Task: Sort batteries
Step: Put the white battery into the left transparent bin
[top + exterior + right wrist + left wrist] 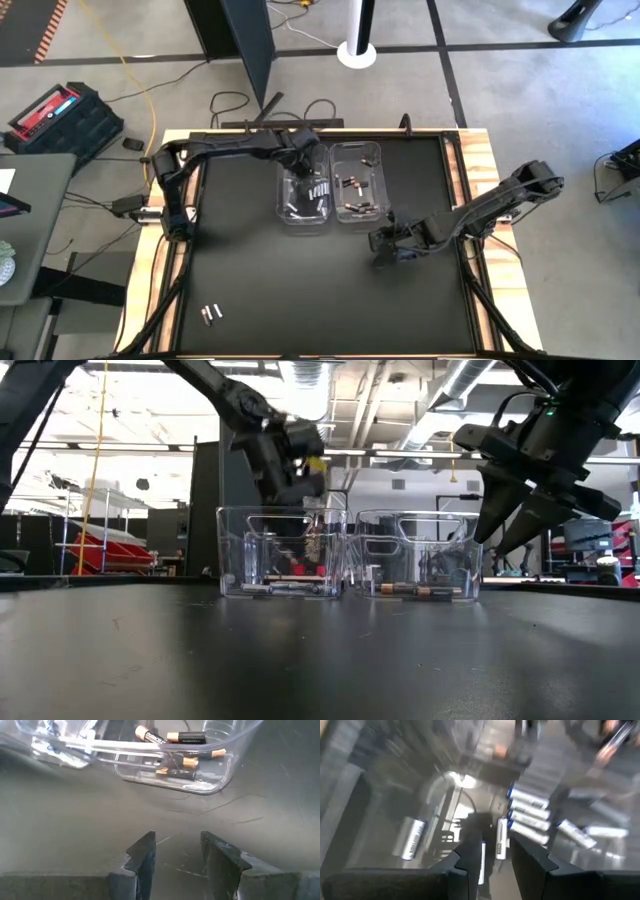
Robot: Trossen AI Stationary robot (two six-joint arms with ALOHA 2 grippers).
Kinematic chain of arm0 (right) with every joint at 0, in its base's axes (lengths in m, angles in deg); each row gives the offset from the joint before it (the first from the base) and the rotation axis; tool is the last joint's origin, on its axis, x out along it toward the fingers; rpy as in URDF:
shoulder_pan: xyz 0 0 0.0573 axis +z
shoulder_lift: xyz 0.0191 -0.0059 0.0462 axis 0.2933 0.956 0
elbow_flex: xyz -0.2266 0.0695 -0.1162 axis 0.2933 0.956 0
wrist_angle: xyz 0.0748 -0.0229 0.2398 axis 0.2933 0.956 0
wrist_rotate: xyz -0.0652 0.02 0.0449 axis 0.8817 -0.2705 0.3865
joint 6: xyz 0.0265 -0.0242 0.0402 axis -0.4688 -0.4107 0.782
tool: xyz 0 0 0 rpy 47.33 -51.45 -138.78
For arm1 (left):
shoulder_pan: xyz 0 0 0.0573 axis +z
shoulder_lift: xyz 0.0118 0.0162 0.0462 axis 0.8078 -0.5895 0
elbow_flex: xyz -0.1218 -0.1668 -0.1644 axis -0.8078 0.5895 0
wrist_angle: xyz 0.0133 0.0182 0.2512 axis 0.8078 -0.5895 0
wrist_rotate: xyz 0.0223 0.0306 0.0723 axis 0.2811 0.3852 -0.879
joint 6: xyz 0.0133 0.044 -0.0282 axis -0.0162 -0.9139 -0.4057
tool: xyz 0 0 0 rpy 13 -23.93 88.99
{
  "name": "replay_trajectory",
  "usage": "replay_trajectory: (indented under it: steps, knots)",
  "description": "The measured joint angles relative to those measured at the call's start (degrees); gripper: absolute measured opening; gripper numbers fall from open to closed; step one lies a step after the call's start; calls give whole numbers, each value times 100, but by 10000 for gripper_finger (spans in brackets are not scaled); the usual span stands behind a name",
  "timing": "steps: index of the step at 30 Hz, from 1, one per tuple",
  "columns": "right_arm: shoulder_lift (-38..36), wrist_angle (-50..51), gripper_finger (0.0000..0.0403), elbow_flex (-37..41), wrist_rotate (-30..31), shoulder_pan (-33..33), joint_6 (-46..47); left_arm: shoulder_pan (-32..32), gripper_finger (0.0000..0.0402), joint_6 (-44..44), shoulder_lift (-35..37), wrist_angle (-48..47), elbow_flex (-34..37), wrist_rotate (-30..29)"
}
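Observation:
Two clear bins stand side by side mid-table. The left bin [303,195] holds several silvery-white batteries [527,815] lying on its floor. In the right bin [360,185] lie dark and copper batteries [172,739]. My left gripper [497,857] hovers open above the left bin, pointing steeply down into it, with nothing between its fingers. My right gripper [177,855] stands open over bare table just near-right of the right bin, seen in the high view as the right gripper [385,245]. A few loose batteries [210,313] lie on the table at the near left.
The black mat [260,270] lies bare between the bins and the near edge. Wooden table borders [485,200] frame the mat. Beyond the table are a toolbox [60,115], cables and a white post base [356,52].

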Motion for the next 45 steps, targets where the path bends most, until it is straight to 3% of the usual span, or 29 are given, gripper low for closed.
replay_trajectory:
  steps: [3, 12, 17, 27, 34, 41, 45]
  knots:
    - [0, -4, 173, 0, -2, 78, -495, 0, 97, 291, 259, -238, -233, 2]
    - [0, -380, 173, 2, -20, 679, -3400, -131, 97, 1842, 1482, -690, -375, -11]
    - [0, -344, 173, 2, -24, 1037, -4262, -576, 97, 2608, 2142, -1263, -375, -452]
    - [0, -1246, 173, 4, -31, 1330, -5653, -2767, 97, 4029, 2895, -2573, -375, -2309]
    - [0, -2006, 173, 4, -42, 1253, -6324, -4395, 97, 5561, 3262, -3095, 94, -3069]
    - [0, -2116, 173, 4, -42, 1177, -6119, -5670, 97, 7221, 3822, -3283, 1389, -3314]
    - [0, -2118, 173, 4, -42, 1177, -5553, -6117, 97, 7637, 3978, -3237, 2029, -2814]
